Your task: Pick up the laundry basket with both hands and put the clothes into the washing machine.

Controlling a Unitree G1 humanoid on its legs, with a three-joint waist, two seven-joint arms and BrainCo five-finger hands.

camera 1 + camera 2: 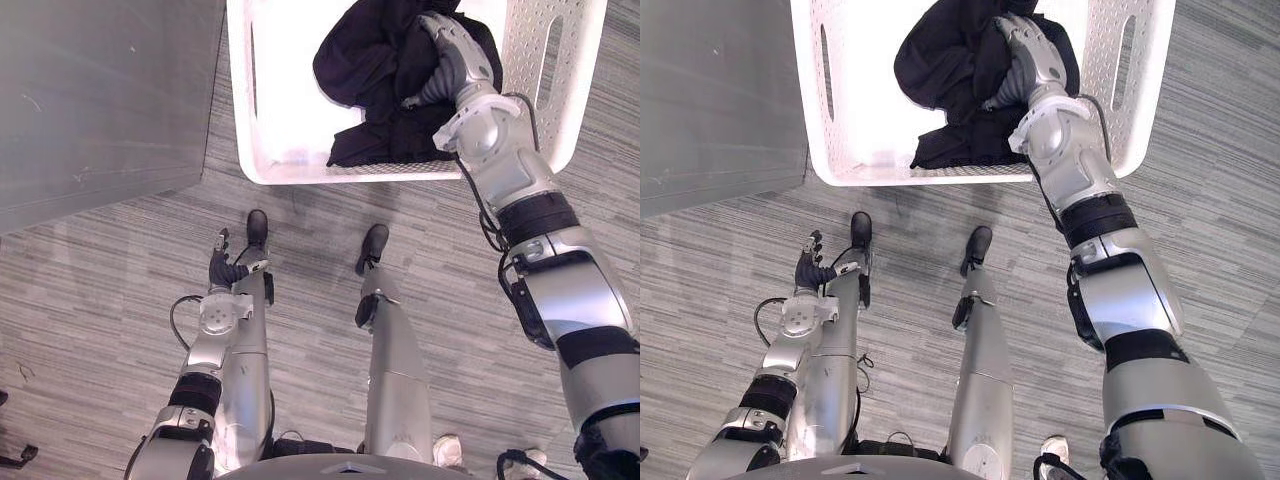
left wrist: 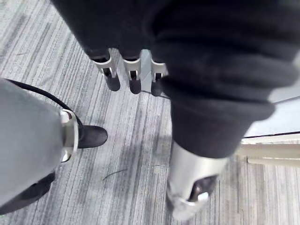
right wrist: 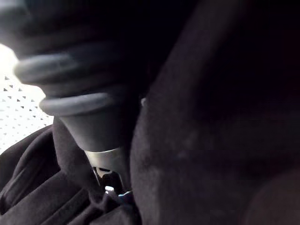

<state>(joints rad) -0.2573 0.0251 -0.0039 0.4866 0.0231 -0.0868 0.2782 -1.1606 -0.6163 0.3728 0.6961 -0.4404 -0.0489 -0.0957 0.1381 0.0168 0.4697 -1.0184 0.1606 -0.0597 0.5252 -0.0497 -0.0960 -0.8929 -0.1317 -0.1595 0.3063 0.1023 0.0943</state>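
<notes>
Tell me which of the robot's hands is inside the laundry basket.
The right hand, reaching into the white laundry basket onto the dark clothes. The left hand hangs open over the floor, outside the basket.

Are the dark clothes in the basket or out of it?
In. The dark clothes lie bunched inside the white laundry basket, with the right hand reaching into them.

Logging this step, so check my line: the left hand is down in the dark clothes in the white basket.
Not the left: the right hand is down in the dark clothes in the white basket, as the left eye view shows. The left hand hangs open over the floor.
</notes>
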